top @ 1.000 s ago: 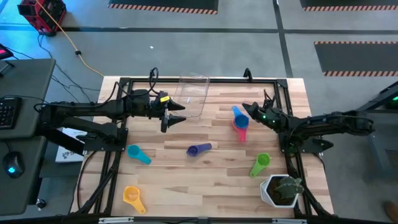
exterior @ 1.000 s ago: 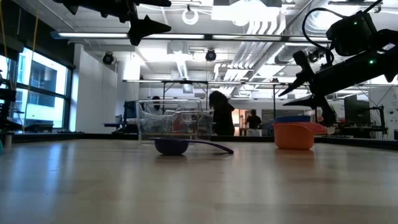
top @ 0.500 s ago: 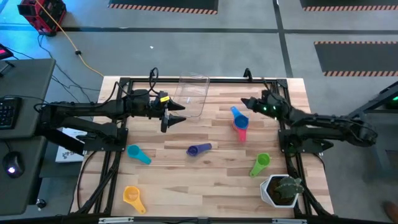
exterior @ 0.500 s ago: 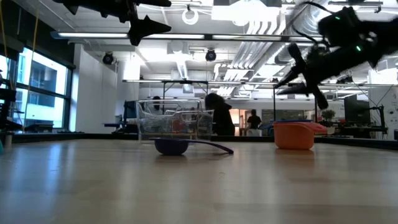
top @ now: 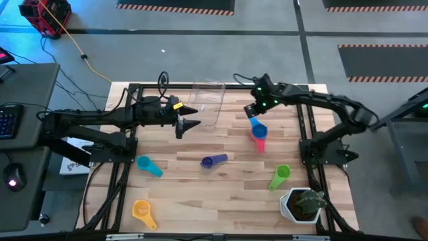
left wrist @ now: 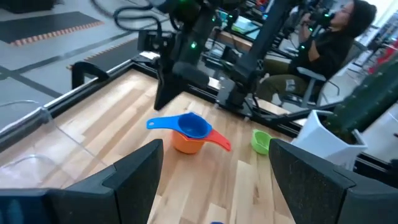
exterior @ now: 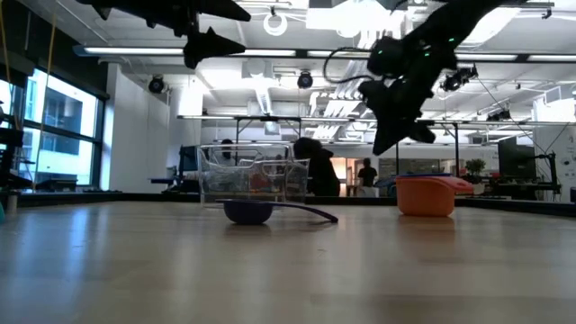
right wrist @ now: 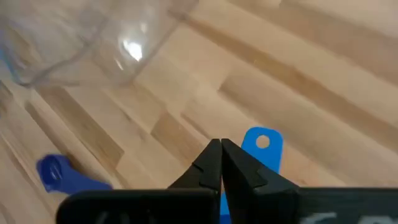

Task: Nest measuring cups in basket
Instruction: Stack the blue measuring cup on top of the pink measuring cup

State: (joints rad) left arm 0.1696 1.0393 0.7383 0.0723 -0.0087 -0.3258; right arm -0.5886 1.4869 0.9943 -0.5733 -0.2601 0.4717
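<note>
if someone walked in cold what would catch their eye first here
Probably the right hand, shut and empty, raised over the blue cup nested in the pink cup beside the clear basket. Next, the other bright cups scattered on the wooden table: teal, purple, green, yellow-orange.

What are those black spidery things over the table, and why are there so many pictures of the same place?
They are two robot arms, each ending in a two-finger claw. One picture looks straight down from above, one peeks level along the tabletop, and two come from small cameras on the arms' wrists. The left claw is open and holds nothing, beside the clear plastic basket. The right claw is pinched shut on nothing, above the blue plastic measuring cup, which sits inside the pink plastic measuring cup. Loose on the wooden table lie more small scoop cups: a teal cup, a purple cup, a green cup and a yellow-orange cup. A white pot with a green plant stands in one corner.
</note>
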